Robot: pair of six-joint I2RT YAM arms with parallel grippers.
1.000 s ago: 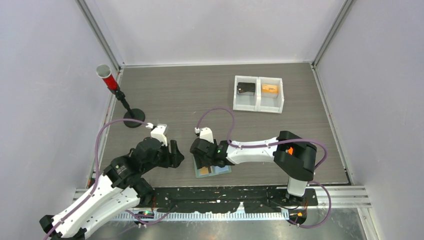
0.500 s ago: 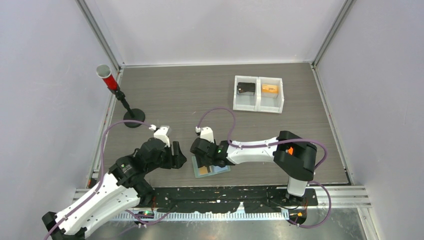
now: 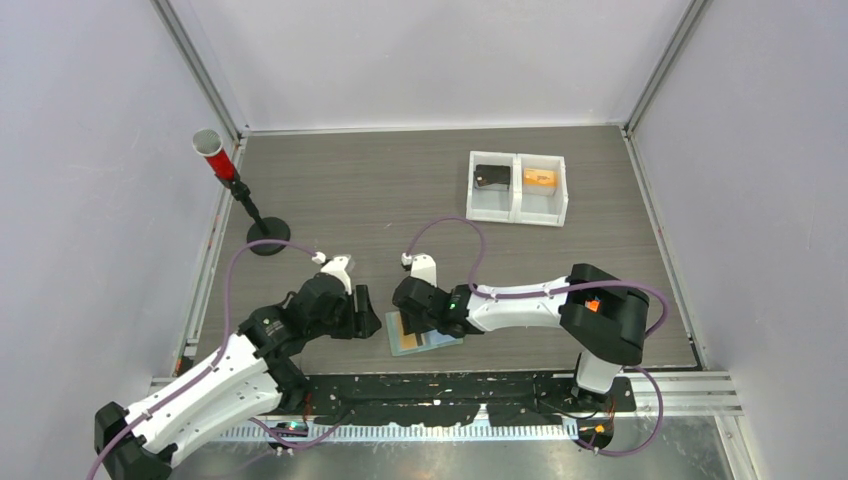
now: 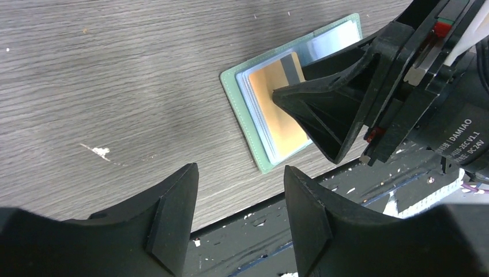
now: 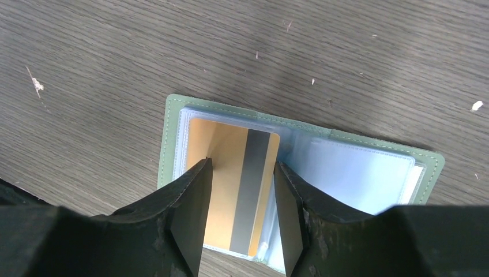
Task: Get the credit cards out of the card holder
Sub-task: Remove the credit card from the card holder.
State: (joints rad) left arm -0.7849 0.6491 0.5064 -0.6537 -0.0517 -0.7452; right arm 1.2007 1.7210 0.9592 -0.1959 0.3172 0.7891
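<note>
The orange-tan card (image 5: 228, 173) lies flat, dark stripe up, in the left half of the open card holder (image 5: 169, 144). The holder sits on the worktop (image 5: 346, 52) at the lower middle of the overhead view, just ahead of the arm bases. The right half shows only pale blue (image 5: 357, 173), and I can't tell whether that is the second card or a bare sleeve.

My right gripper (image 5: 242, 167) is directly over the orange card, jaws apart with the stripe showing between them and nothing clamped. In the left wrist view, one right fingertip (image 4: 282, 95) looks down on the card's face, though I can't confirm contact.

My left gripper (image 4: 241, 173) hangs just left of the holder, jaws apart and empty, above bare wood.

I read this step as working the orange card out of its pocket. A flat card gives the jaws no edge to pinch, so I'd press lightly with one tip and drag it along the sleeve towards its mouth. I can't yet see which end that is. The holder is light and will probably skate, so I'd bring the left gripper down on the green border as a pin, clear of the card. Once an edge overhangs, I'd pinch it.

The white tray (image 3: 517, 187) sits well apart at upper right.
</note>
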